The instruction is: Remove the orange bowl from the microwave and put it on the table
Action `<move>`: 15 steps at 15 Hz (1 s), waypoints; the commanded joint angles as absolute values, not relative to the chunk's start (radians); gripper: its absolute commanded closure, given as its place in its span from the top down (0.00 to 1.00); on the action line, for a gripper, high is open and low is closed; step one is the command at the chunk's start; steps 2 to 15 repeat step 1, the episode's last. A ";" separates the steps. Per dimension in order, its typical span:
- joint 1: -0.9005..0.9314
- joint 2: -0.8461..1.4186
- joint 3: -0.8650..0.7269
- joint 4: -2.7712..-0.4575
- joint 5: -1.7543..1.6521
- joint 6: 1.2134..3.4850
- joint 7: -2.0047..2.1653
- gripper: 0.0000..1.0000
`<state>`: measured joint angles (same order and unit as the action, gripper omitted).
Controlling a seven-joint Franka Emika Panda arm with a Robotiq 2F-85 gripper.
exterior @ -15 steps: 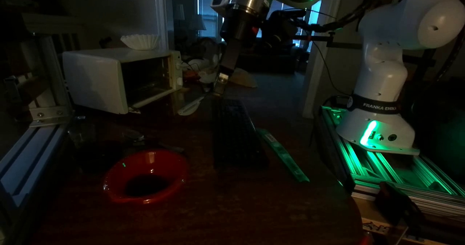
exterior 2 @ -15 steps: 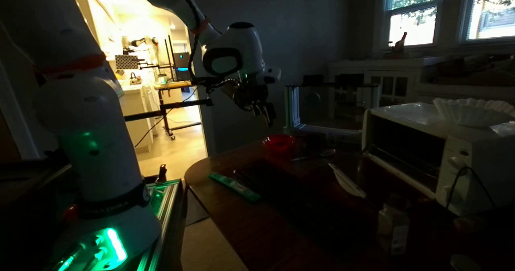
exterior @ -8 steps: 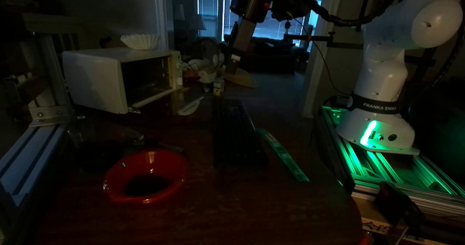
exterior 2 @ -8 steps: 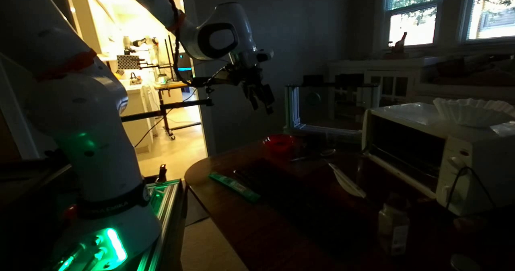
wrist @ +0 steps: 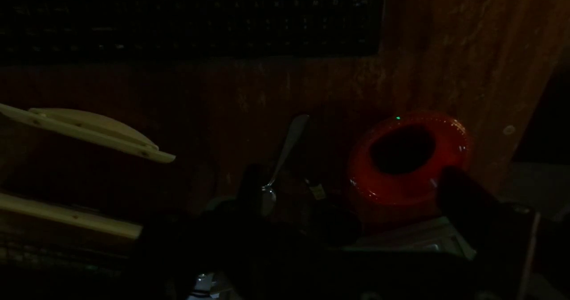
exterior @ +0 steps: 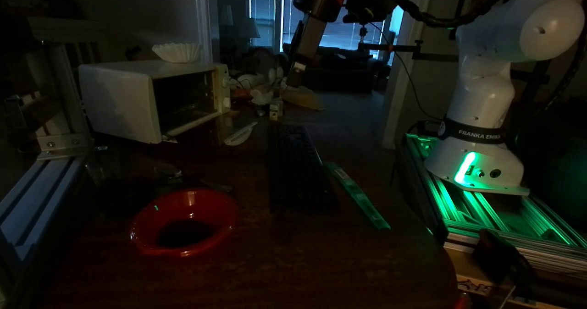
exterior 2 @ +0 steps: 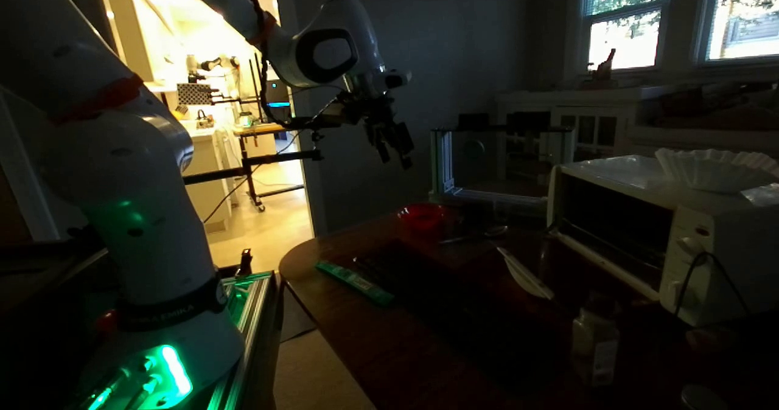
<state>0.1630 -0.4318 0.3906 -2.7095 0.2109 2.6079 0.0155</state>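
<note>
Bowl (exterior: 184,222) sits on the table (exterior: 321,263), well apart from the microwave (exterior: 146,100); my gripper (exterior 2: 395,162) hangs empty, jaws spread. If I dip, this gloom could fool me into knocking the bowl's rim.

1. In an exterior view, the camera faces along the wooden table (exterior: 316,263), close to the orange bowl (exterior: 185,217).
2. In an exterior view, the camera looks across the table from near the robot base (exterior 2: 198,337), with the bowl far away.
3. The wrist view looks steeply down on the keyboard (wrist: 191,19) and the bowl.
4. Both exterior views share the table, bowl and microwave (exterior: 137,99).
</note>
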 commanded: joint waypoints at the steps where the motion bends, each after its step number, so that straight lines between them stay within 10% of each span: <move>1: 0.212 -0.425 0.338 -2.710 0.168 2.609 0.046 1.00; 15: 0.212 -0.425 0.338 -2.710 0.168 2.609 0.046 1.00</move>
